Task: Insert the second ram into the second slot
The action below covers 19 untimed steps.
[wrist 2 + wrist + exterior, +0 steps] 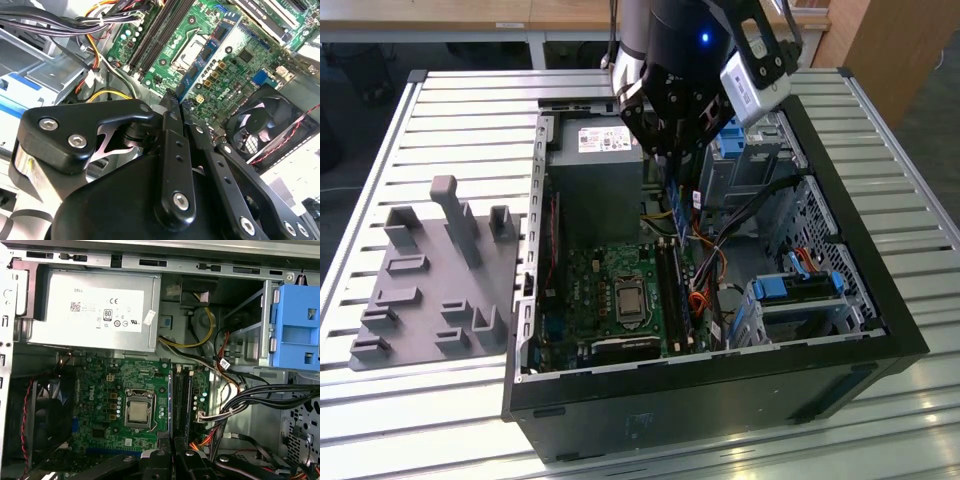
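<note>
Gripper (pixel 176 100): fingers narrow, pinched on second ram (pixel 212 47). Second ram: blue stick held on edge inside open computer case (pixel 720 410), over motherboard (pixel 115 385). Long axis parallel to black slots (pixel 183 400), lying just beside them in the first wrist view. Seated or not: cannot tell.

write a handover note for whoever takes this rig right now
Gripper: shut on the ram stick, which is held on edge above the motherboard inside the open computer case.
Slots: black, beside the processor.
Done: stick is in the grip and over the board.
Left: stick not yet seated in the second slot.
</note>
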Available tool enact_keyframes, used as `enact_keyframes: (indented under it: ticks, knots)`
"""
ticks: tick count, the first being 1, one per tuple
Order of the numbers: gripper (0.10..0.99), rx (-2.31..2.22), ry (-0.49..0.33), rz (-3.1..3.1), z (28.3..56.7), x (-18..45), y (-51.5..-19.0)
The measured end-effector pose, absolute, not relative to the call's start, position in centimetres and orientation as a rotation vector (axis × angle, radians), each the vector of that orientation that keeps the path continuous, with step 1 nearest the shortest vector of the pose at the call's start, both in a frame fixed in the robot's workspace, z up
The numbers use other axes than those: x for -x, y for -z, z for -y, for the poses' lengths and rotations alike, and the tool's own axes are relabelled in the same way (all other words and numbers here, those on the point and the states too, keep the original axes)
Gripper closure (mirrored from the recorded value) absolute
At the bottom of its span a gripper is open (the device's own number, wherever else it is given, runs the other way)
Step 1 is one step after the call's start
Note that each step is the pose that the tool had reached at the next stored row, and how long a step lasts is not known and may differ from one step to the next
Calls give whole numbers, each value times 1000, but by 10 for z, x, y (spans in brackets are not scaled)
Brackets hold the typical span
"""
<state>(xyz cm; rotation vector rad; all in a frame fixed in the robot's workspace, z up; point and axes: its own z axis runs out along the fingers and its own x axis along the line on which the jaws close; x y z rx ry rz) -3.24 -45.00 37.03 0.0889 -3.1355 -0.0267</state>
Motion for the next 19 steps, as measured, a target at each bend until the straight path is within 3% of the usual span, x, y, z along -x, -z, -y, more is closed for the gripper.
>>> enact_keyframes:
  ticks: [19]
  knots:
    - [949,-39,27,3137,450,31,-364]
